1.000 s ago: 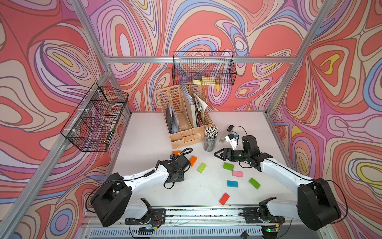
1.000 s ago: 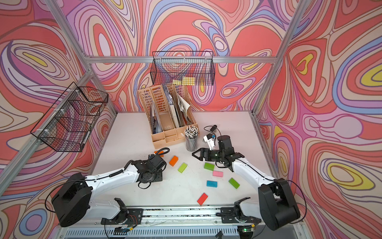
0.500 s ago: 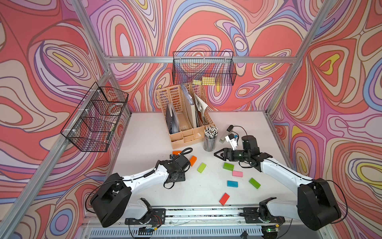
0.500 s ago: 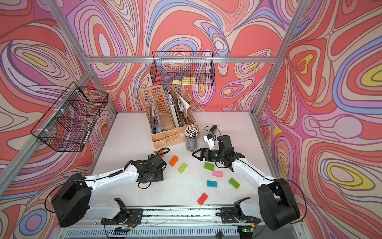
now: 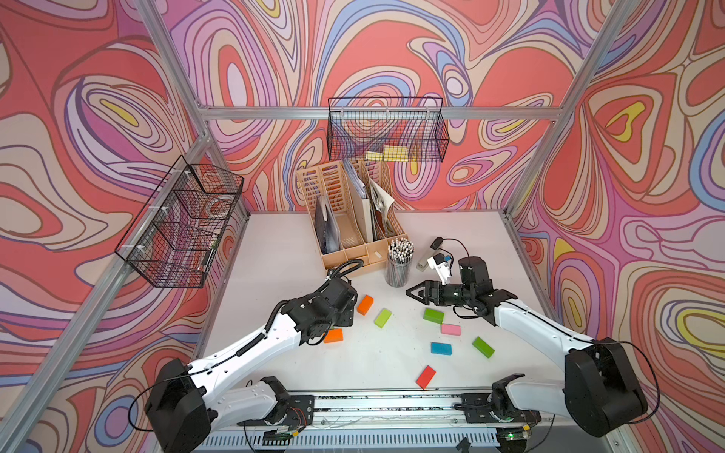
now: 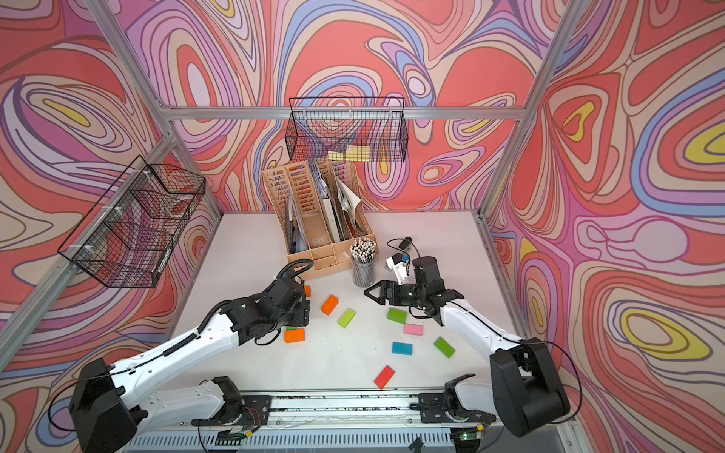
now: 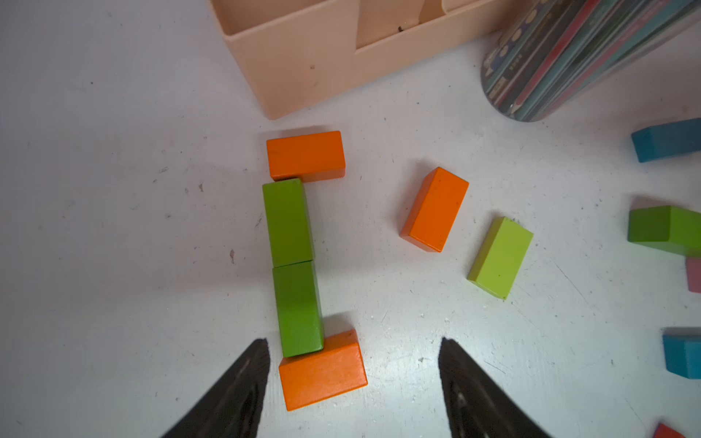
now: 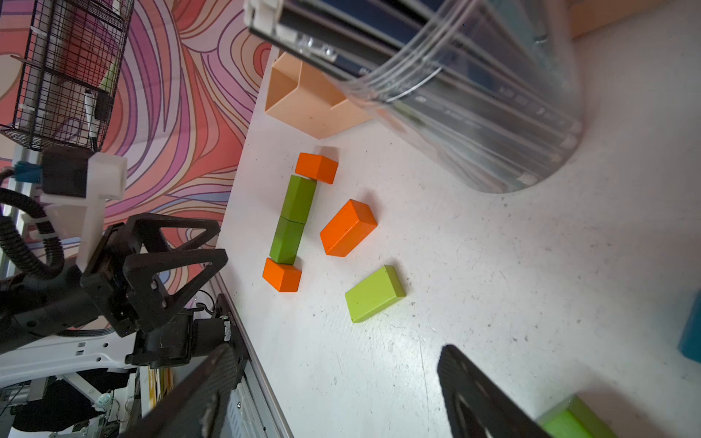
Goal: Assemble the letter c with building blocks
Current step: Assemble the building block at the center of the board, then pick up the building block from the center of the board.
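While the left fingers (image 7: 242, 383) stand well apart and grip nothing, an orange block (image 7: 322, 369) lies flat between their tips, closer to one of them. Beyond it, two green blocks (image 7: 288, 223) run end to end away from the tips. A second orange block (image 7: 305, 155) caps them at the far end, making a C shape on the table (image 7: 113, 227). Right fingers (image 8: 478, 390) spread wide, empty, with a lime-green block (image 8: 569, 421) just beside one of them.
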Tool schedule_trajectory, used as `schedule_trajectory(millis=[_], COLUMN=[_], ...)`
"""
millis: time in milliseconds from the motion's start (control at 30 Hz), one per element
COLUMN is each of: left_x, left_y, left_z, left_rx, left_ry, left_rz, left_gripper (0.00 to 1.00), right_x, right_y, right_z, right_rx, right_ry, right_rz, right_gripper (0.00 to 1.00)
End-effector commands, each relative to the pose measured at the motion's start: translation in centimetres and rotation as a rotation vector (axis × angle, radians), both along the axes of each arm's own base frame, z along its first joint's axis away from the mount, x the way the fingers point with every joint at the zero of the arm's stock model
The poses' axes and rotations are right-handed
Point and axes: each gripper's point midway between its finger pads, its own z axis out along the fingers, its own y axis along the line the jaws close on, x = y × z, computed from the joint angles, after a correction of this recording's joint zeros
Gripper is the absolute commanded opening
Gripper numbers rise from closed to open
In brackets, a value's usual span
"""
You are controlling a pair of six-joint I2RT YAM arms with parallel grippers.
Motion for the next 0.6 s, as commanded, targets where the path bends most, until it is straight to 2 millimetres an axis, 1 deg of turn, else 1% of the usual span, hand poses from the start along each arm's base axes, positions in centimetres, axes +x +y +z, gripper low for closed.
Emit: schedule_trajectory(millis=[0, 133, 233, 433, 567], left_x=[1.9, 3.4, 4.4, 5.5, 5.8], left_y=[-1.9, -4.6, -5.9, -7.3, -7.9], left_z=[0.5, -0.3, -0.9, -2.9, -4.4], left_rx=[0.048, 0.068, 0.089, 0.164, 0.173], left_ry=[-0.035, -0.011, 0.01, 0.118, 0.168], left_rz=[-0.119, -0.218, -0.256, -0.291, -0.31], left_gripper=[0.73, 0.71, 0.7, 0.65, 0.65], right_x=[-0.2, -0.2, -0.2, -0.3, -0.3], right_y=[-0.1, -0.1, -0.1, -0.1, -0.2], right_z=[-0.2, -0.2, -0.1, -0.1, 0.1], right_rx=[-0.011, -0.01, -0.01, -0.011, -0.012], right_ry=[-0.009, -0.01, -0.013, -0.014, -0.021], right_rz=[0.0, 0.002, 0.003, 0.004, 0.002], right_gripper=[0.88, 0.88, 0.88, 0.88, 0.88])
